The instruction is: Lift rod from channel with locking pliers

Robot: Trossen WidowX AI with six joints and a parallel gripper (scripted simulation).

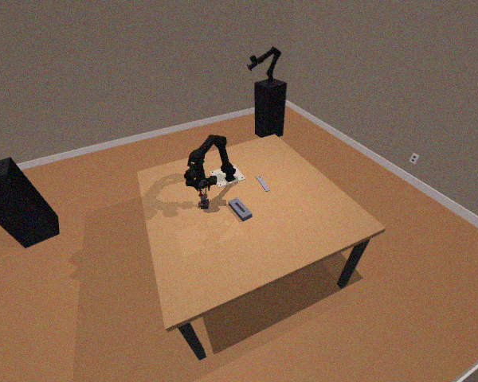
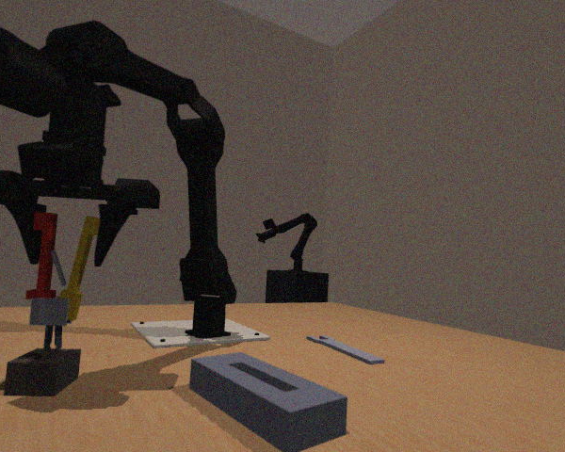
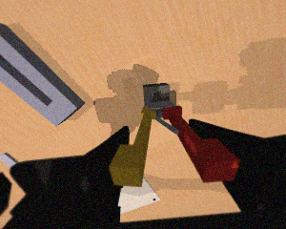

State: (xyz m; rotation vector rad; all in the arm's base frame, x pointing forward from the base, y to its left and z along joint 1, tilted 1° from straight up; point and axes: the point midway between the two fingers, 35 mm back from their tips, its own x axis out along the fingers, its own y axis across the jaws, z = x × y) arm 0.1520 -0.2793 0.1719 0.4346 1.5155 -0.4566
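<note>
The hand [image 1: 203,190] [image 2: 65,264] [image 3: 158,126] is clamped on the locking pliers [image 1: 201,193] [image 2: 45,252] [image 3: 214,157]; squeezing harder before the channel block [image 1: 246,214] [image 2: 244,409] [image 3: 62,110], wrist-view ten o'clock, could lock them empty.

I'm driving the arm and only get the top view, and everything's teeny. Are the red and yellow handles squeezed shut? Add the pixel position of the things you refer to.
Observer: No. The exterior view shows the red handle [image 1: 200,192] [image 2: 45,252] [image 3: 214,159] and yellow handle [image 1: 205,194] [image 2: 82,257] [image 3: 126,164] spread wider toward their tops.

Operator: Is the grey plier head sitting right on the holster?

Observer: No. There's a gap between the grey plier head [image 1: 205,198] [image 2: 49,310] [image 3: 158,114] and the holster [image 1: 204,204] [image 2: 41,374] [image 3: 148,93], with two thin jaws reaching down across it.

Operator: Anything between the handles?

Observer: Yes, a thin grey bar [image 2: 58,267] [image 3: 167,125], slanting.
</note>
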